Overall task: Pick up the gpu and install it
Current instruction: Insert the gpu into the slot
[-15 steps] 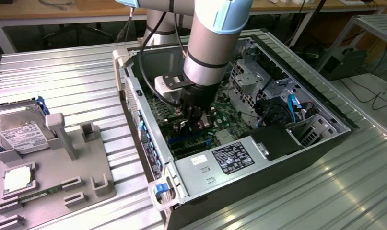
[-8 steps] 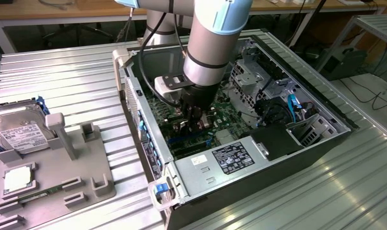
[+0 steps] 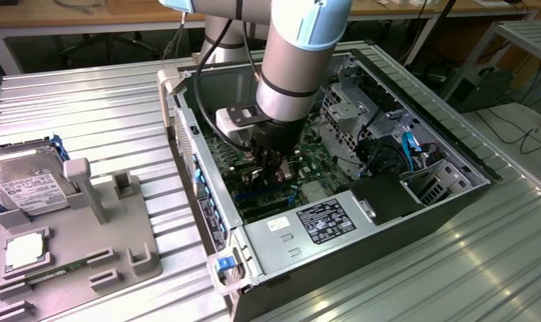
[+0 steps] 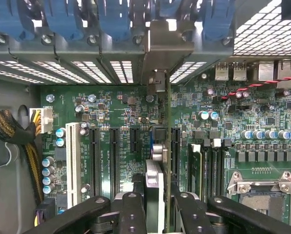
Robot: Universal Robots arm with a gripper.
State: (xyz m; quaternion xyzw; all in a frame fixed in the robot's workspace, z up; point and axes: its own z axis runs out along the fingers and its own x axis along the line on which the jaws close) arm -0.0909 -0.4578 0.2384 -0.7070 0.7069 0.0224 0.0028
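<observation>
Black fingers (image 4: 132,214) are clamped on the gpu (image 4: 168,131), held edge-on over the green motherboard (image 4: 111,107).

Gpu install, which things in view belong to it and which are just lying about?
Job in hand: gpu, held in the gripper; motherboard; computer case.
Lying about: hard drive; cpu chip; grey holder tray.

The thin green gpu (image 4: 168,146) stands upright, edge-on over the motherboard (image 4: 116,107), its silver bracket (image 4: 161,46) seemingly against the case wall (image 4: 87,51).
</observation>
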